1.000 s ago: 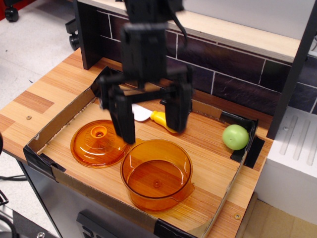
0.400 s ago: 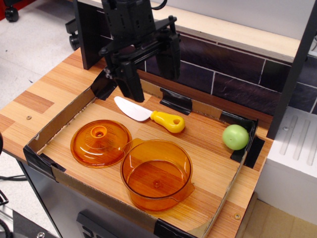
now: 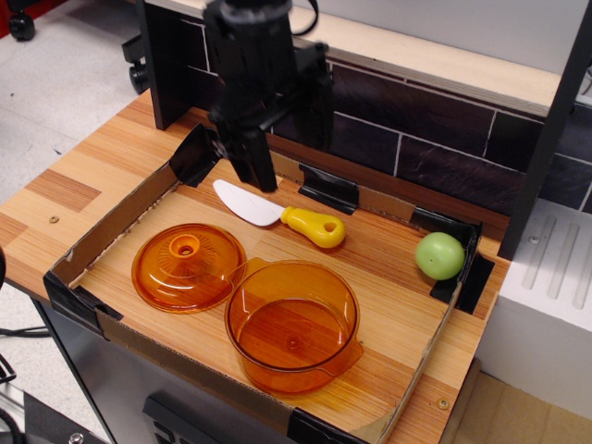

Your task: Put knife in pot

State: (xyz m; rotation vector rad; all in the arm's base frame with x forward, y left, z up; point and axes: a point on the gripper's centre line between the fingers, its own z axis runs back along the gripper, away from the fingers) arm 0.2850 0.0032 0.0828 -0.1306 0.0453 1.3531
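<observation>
Leftmost inside the low cardboard-walled tray (image 3: 111, 215) lies the orange lid (image 3: 189, 266), dome up with its central knob showing, flat on the wooden tray floor near the left wall. Just to its right, and touching or nearly touching its edge, stands the pot (image 3: 292, 326), a round translucent orange vessel sitting upright at the front of the tray with nothing inside it; a small side handle shows at its upper left, next to the lid. Behind these two, further back on the tray floor, the knife (image 3: 279, 215) lies flat, its white rounded blade pointing left and its yellow handle pointing right, well apart from the pot's rim and not in it. Above the blade end, the black gripper (image 3: 285, 129) hangs in the air, clear of the knife and holding nothing, its two fingers spread wide apart, one finger (image 3: 252, 154) reaching down toward the tray's back left corner and the other higher against the dark tiled back wall. Farther right, a green ball (image 3: 439, 255) rests in the tray's right back corner, beside a black corner bracket.
</observation>
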